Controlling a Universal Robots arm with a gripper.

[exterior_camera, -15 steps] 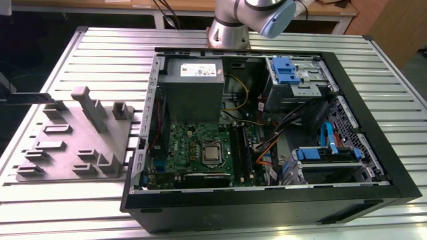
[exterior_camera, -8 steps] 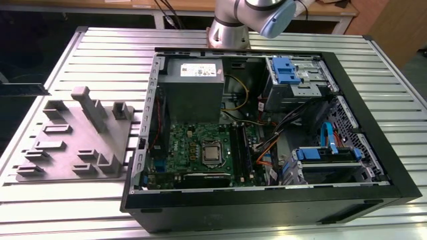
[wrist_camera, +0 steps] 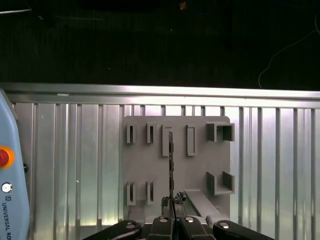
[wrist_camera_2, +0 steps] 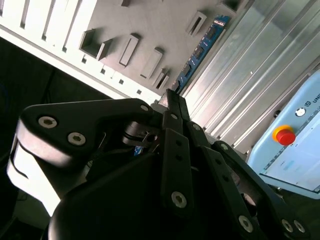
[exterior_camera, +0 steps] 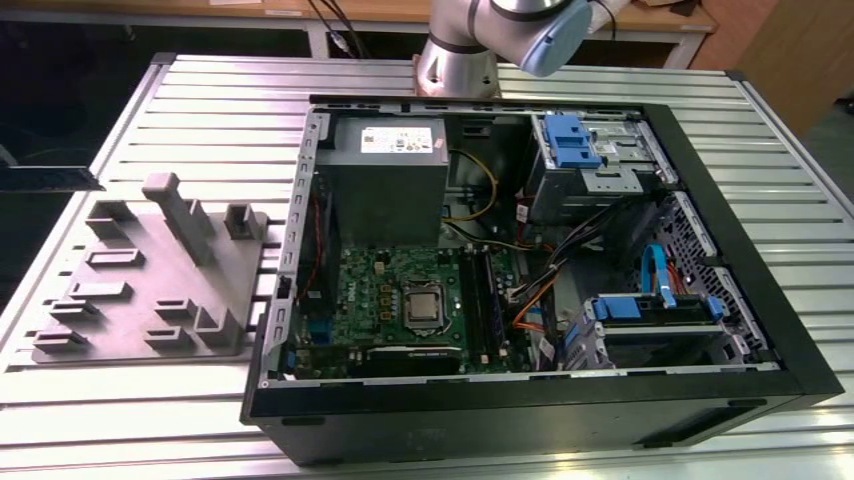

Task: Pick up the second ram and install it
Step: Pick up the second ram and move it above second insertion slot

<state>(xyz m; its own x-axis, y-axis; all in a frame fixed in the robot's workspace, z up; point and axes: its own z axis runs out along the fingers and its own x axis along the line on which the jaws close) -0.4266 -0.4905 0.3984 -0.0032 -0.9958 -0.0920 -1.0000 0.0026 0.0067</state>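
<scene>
The claw is pressed together on one end of the second ram, which juts out edge-on in front of the grey holder block. In the exterior view the arm stands at upper middle. The holder block sits on the tabletop at that view's left. Beside it, the open computer case holds a motherboard and a power supply.

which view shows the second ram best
The second wrist view: the second ram shows its flat face and dark chips along its length. The first wrist view sees it edge-on, a thin dark line clamped in the gripper.
</scene>
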